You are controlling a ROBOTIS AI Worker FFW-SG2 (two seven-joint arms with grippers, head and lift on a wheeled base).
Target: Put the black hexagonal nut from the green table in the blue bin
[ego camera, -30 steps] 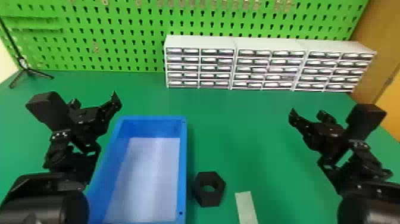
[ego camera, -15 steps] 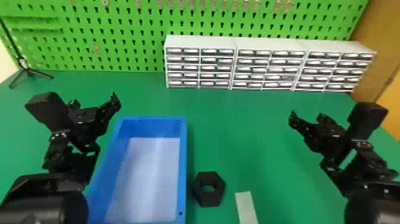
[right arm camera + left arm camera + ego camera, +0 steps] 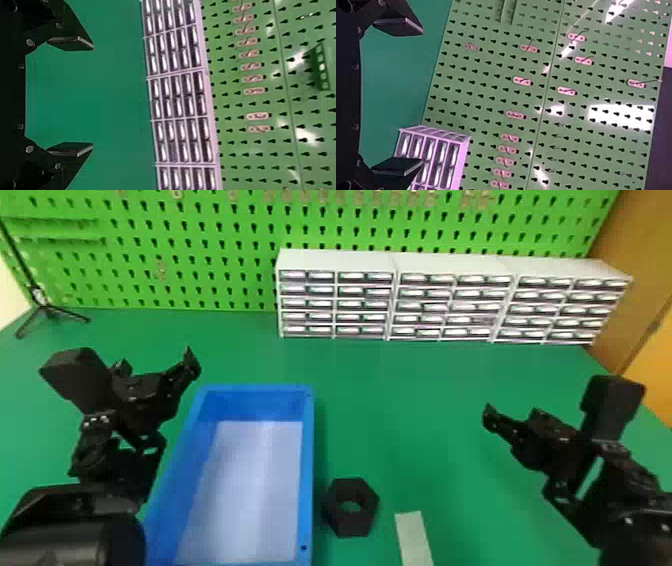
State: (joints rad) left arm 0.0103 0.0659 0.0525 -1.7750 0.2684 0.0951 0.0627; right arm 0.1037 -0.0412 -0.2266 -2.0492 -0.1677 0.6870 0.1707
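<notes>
Right tool (image 3: 515, 416), nut (image 3: 352, 524) well leftward

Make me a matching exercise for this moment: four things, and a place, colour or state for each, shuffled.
Things:
1. black hexagonal nut
2. blue bin
3. drawer units
4. right gripper

Place, colour or state:
A. open, fingers apart
B. at the foot of the green pegboard
C. pale bottom inside coloured walls
D. on the table, between the bin and the pale strip

Pairs: 1-D, 2-C, 3-B, 4-A
</notes>
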